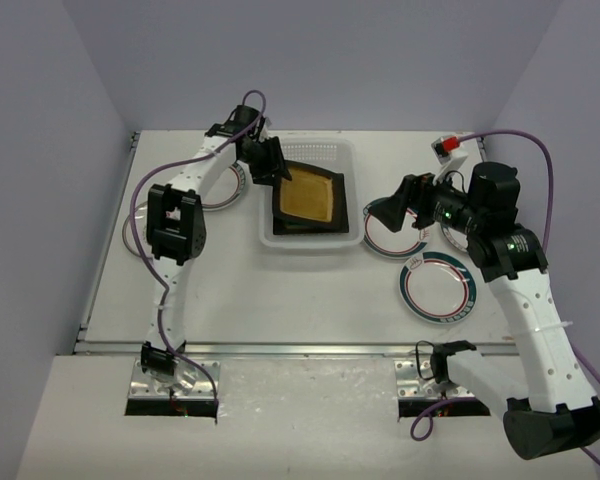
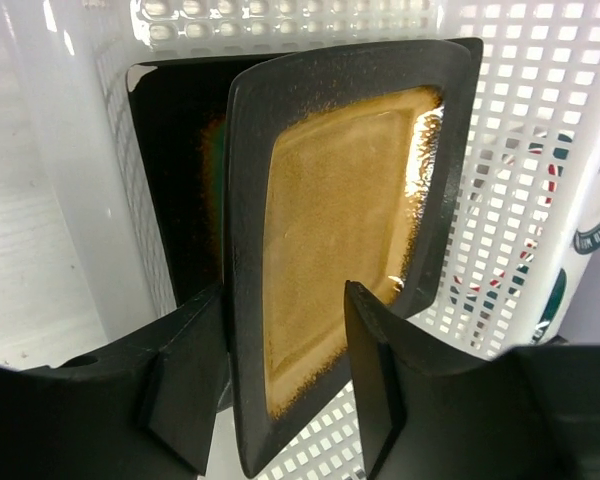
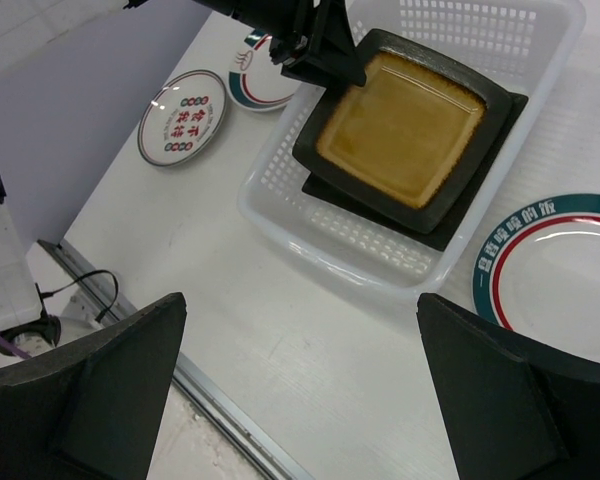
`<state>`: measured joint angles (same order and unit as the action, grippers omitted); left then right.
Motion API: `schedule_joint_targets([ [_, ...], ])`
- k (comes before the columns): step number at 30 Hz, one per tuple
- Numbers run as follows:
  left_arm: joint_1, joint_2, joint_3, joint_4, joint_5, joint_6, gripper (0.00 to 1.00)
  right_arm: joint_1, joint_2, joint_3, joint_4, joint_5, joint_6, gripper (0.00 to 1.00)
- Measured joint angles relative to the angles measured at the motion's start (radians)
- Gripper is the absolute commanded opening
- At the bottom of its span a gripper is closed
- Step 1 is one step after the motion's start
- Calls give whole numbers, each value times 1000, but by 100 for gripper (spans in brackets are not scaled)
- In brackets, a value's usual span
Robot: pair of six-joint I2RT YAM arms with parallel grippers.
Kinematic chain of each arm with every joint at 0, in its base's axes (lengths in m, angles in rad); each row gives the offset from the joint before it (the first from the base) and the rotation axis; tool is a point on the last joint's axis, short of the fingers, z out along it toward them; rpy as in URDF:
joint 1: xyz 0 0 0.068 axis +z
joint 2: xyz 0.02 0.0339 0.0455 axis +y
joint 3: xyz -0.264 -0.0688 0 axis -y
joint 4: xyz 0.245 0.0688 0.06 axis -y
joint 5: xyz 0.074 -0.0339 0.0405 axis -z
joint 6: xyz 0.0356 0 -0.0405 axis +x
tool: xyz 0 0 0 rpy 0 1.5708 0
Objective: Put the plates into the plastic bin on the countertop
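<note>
Left wrist view showed the left hand (image 2: 285, 292) half-parted astride the amber plate (image 2: 340, 230) inside the plastic bin (image 2: 520, 150), where a crooked withdrawal could have snagged its rim and flipped it.

White left arm (image 1: 172, 290) and right arm (image 1: 540, 330), black joint housings, purple cables (image 1: 551, 195), black end effector fingers (image 2: 185, 390)
</note>
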<state>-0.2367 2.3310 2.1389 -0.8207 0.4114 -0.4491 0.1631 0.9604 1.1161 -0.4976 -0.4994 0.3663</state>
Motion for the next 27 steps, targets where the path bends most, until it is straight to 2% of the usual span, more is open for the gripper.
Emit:
schedule_joint_targets([
  [12,-47,13,71,-82,-128,27,51,0,-1,-9,3,-13,0,99],
  [19,-71,19,88,-121,-209,30,56,0,-3,-11,5,-28,0,99],
  [20,-75,26,100,-130,-221,32,60,0,-3,-13,6,-29,0,99],
  [22,-82,39,121,-139,-233,33,100,0,-4,-14,8,-32,0,99],
  [27,-113,45,144,-141,-249,43,100,0,-5,-20,18,-36,0,99],
])
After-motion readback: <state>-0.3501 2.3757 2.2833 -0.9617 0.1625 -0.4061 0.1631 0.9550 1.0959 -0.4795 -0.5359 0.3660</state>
